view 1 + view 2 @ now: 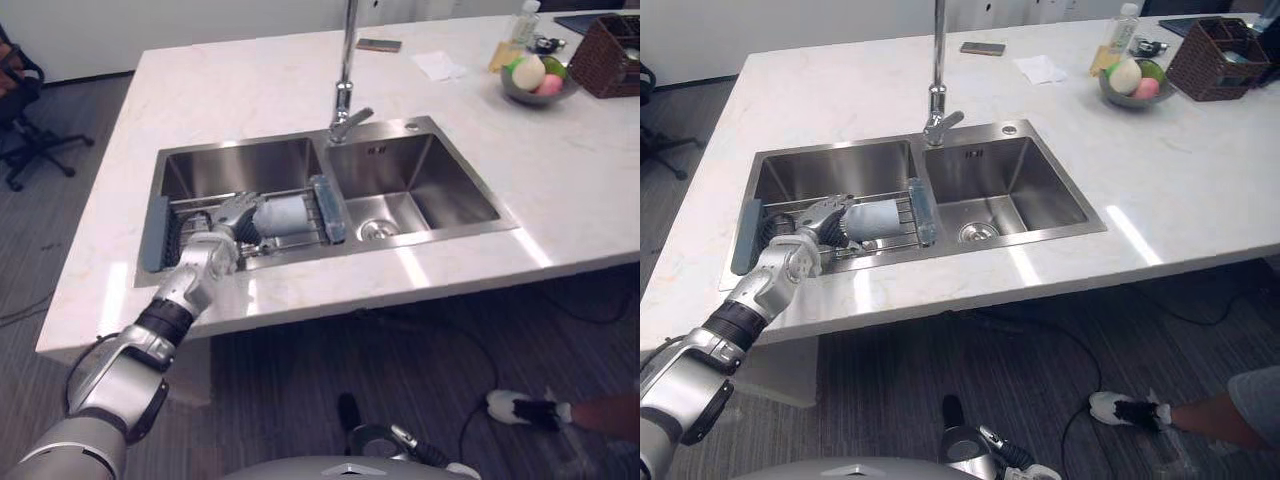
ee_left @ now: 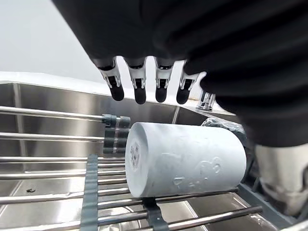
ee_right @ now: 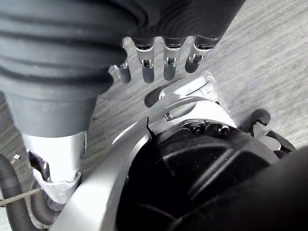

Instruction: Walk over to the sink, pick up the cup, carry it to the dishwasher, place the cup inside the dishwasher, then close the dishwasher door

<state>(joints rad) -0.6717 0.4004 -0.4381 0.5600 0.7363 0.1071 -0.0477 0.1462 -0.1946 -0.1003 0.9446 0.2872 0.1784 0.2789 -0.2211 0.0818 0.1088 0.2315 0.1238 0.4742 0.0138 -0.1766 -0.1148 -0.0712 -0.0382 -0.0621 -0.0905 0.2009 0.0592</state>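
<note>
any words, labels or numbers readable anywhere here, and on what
None can be read.
cup: faint raised marks on its side, too faint to read.
bottle: label too small to read.
sink: small dark mark on the right basin's back wall, too small to read.

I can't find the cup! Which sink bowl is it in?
The left sink bowl, the one with the wire rack; the cup lies there on its side.

We are reading no clear text anywhere; the cup (image 2: 185, 161) is bearing faint raised marks, too indistinct to decipher.
</note>
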